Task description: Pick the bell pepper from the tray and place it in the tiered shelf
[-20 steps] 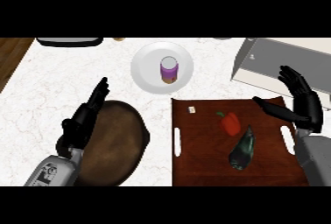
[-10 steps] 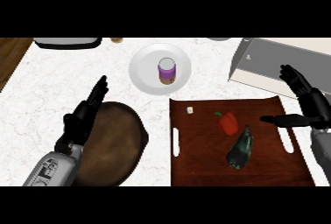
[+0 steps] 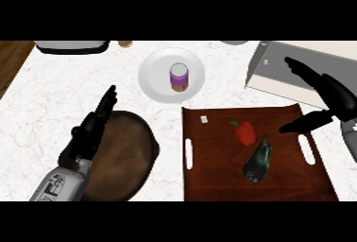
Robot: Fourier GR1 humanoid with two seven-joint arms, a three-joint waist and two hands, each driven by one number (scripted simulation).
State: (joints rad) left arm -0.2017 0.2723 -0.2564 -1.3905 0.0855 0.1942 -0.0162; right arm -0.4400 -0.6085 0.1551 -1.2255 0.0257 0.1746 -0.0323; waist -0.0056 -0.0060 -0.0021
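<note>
White marble counter: bell pepper (image 3: 244, 133) on tray (image 3: 216, 184), just left of spread right hand (image 3: 333, 97).

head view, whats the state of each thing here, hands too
bell pepper: lying on the tray, not held
tray: flat on the counter
dark vegetable: lying on the tray beside the pepper
jar: upright on the white plate
tiered shelf: on the counter beyond the tray
right hand: open, above the tray's right edge
left hand: open, resting at the brown board
</note>
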